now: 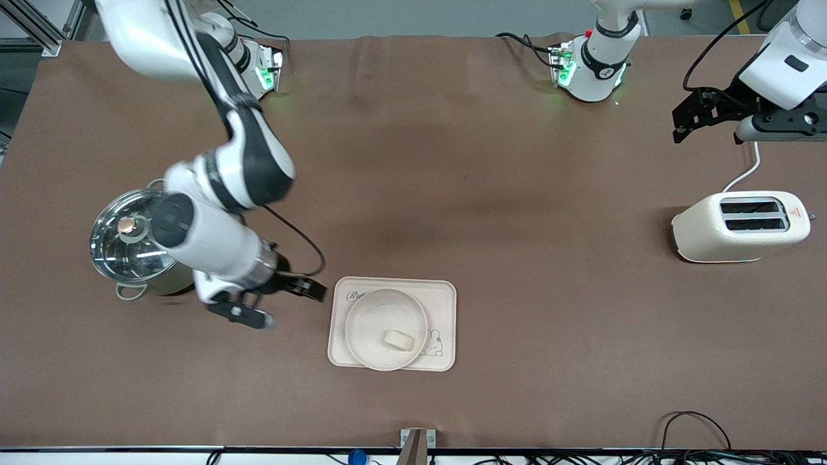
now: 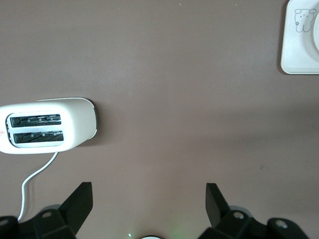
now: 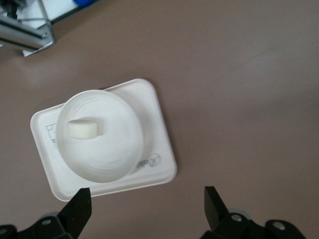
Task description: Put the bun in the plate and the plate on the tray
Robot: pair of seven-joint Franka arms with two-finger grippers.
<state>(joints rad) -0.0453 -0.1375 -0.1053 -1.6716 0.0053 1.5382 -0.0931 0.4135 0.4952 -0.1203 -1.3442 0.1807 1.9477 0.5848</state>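
Bun in plate, plate on tray; both grippers empty, fingers spread.

The front view alone shows the steel pot (image 1: pixel 132 240) with its glass lid at the right arm's end of the table; the toaster (image 1: pixel 740 226) at the left arm's end appears there and in the left wrist view. The bun (image 1: pixel 398 340) lies in the plate (image 1: pixel 362 316), which rests on the tray (image 1: pixel 446 294). The tray's lettering is partly covered by the plate and probably reads "Rabbit"; a small animal drawing (image 1: pixel 433 343) sits at one corner. The right gripper (image 1: pixel 294 303) hovers released over bare table between pot and tray. The left gripper (image 1: pixel 691 119) waits, released, over the table near the toaster.
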